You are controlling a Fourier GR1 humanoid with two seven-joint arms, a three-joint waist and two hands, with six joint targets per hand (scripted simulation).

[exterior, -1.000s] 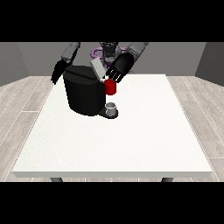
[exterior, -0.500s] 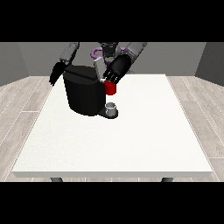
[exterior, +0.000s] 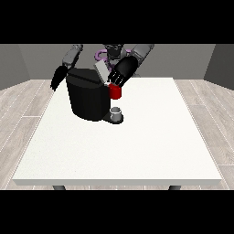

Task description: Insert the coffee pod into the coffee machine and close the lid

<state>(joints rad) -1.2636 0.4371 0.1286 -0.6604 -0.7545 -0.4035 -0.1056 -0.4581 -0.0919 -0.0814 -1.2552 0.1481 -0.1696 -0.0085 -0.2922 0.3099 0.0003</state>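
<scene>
The black coffee machine (exterior: 87,98) stands on the white table (exterior: 137,146) at the back left. Its light grey lid (exterior: 101,71) is tilted up on top. A red thing at the machine (exterior: 115,92) shows at its front upper corner. Below that, a small grey thing (exterior: 116,112) rests on the machine's base. The hand at the view's right (exterior: 123,71) hovers over the machine's top, its fingers reaching down beside the lid and just above the red thing. The hand at the view's left (exterior: 58,78) hangs by the machine's far side, fingers relaxed and holding nothing.
The robot's torso (exterior: 109,52) is behind the machine at the table's far edge. White tabletop stretches in front of and to the right of the machine, out to the near edge (exterior: 119,182).
The hand at the view's right has shifted slightly over the machine's top, staying by the lid. The hand at the view's left has hardly moved.
</scene>
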